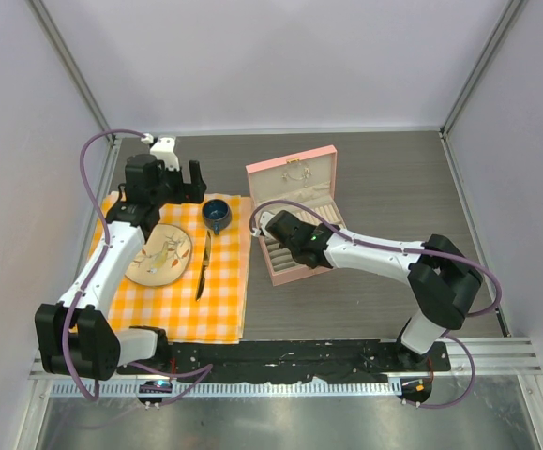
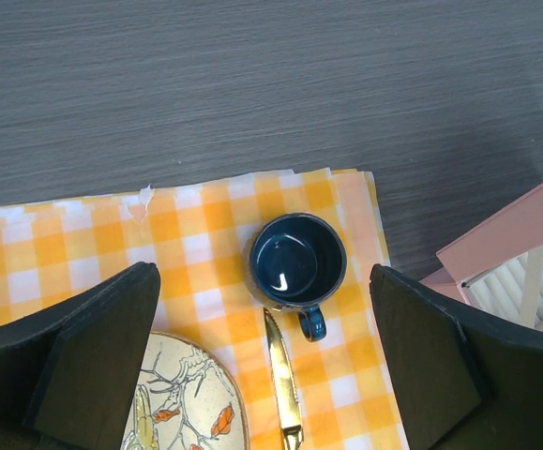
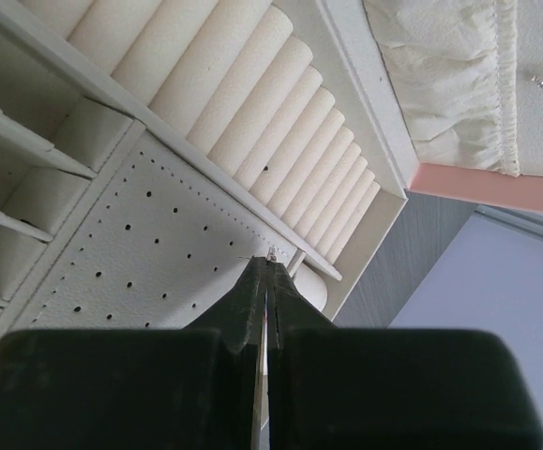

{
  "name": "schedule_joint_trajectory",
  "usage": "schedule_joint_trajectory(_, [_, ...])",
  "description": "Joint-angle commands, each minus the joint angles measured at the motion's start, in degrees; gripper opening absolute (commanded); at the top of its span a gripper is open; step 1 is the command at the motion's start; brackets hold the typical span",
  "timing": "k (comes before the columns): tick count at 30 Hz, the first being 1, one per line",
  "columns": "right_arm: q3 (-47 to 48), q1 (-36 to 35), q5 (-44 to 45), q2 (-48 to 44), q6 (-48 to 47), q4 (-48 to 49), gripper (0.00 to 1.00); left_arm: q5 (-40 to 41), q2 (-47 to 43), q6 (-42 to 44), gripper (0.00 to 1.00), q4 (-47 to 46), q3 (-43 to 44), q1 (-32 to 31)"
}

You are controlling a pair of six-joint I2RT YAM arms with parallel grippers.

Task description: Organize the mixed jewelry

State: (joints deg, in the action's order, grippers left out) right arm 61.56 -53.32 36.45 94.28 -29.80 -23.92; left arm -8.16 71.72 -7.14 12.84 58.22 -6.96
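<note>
The pink jewelry box (image 1: 320,159) stands open, its cream interior showing ring rolls (image 3: 252,103) and a perforated panel (image 3: 130,253). My right gripper (image 3: 271,259) is low over that panel, shut on a tiny silvery piece of jewelry (image 3: 271,251) that pokes out at its tips. In the top view the right gripper (image 1: 273,234) is over the box's left part. A thin chain (image 1: 296,173) lies on the inside of the lid. My left gripper (image 2: 263,281) hangs wide open above the checked cloth with nothing between its fingers. The rest of the mixed jewelry is not visible.
An orange-and-white checked cloth (image 1: 219,309) lies at the left with a dark blue cup (image 1: 217,214), a gold knife (image 1: 203,267) and a painted plate (image 1: 158,255) on it. Cage walls surround the table.
</note>
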Motion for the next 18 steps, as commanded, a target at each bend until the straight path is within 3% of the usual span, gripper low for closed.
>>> schedule_joint_trajectory(1, [1.6,-0.5,1.8,0.2,-0.1,2.3,0.01,-0.7,-1.4,-0.4,1.00,-2.9,-0.3,0.6])
schedule_joint_trajectory(18, [3.3,-0.4,1.9,1.5,-0.2,2.0,0.01,-1.1,-1.6,-0.4,1.00,-3.1,-0.4,0.9])
